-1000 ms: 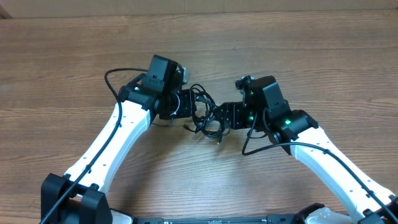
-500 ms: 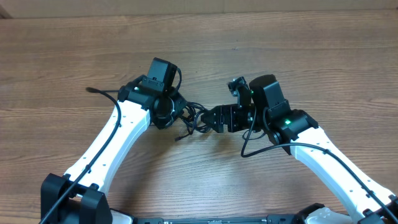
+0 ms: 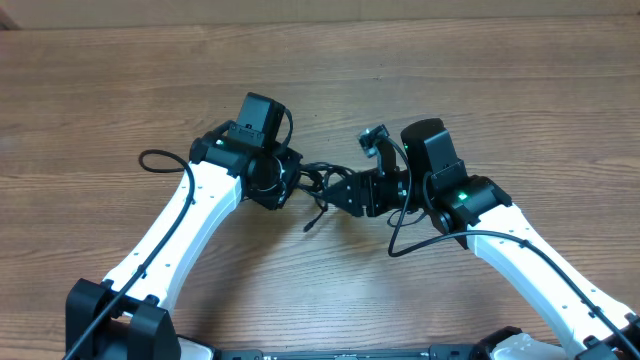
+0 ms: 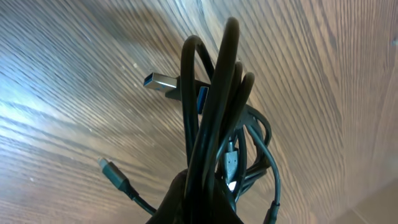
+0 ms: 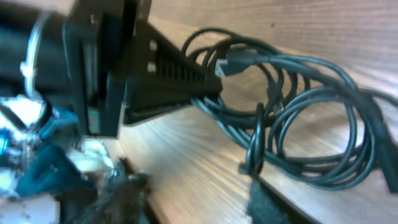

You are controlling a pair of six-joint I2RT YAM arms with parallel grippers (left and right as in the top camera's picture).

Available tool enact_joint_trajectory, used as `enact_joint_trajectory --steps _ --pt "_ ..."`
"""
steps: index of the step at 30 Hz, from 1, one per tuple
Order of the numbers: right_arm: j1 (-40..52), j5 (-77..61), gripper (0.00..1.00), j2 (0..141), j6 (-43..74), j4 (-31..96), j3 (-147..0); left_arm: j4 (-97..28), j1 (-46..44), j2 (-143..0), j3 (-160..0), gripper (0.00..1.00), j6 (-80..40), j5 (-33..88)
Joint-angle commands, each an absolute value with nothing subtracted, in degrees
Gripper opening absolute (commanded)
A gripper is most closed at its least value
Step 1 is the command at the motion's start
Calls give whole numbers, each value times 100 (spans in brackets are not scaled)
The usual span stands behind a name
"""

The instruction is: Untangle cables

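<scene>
The cables (image 3: 316,185) are a small black knotted bundle between my two grippers at mid-table, and one loose end (image 3: 311,225) trails toward the front. My left gripper (image 3: 290,183) is shut on the bundle. In the left wrist view the strands (image 4: 214,106) rise out of its dark fingertips (image 4: 186,205), showing a USB plug (image 4: 163,82) and a small plug (image 4: 111,171). My right gripper (image 3: 341,190) is at the bundle's right side. In its wrist view the jaws (image 5: 193,186) stand apart over bare wood, and one looped strand (image 5: 256,152) lies at the tip of the right finger (image 5: 267,202).
The wooden table (image 3: 480,90) stretches all round the arms. A thicker black wire (image 3: 160,158) fixed to the left arm loops out to its left. Another wire (image 3: 400,235) hangs in front of the right wrist. The left gripper's black finger (image 5: 168,81) fills the upper left of the right wrist view.
The right gripper has moved left, up against the bundle. The left wrist has turned and the bundle is drawn tighter, with one end now trailing forward. The left arm's wire has swung outward.
</scene>
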State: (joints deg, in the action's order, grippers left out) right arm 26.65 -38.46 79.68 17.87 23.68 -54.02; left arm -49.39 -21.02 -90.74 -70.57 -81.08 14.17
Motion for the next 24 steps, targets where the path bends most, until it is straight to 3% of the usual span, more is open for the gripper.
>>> enact_joint_trajectory --steps 1,24 --pt "2663 -3548 45 7955 1728 2403 -5535 -4827 -2102 -8945 -7194 4 -8182 1907" --pt "2661 -2847 43 7955 1730 2541 -5535 -4285 -2102 -8945 -7194 5 -7450 2869"
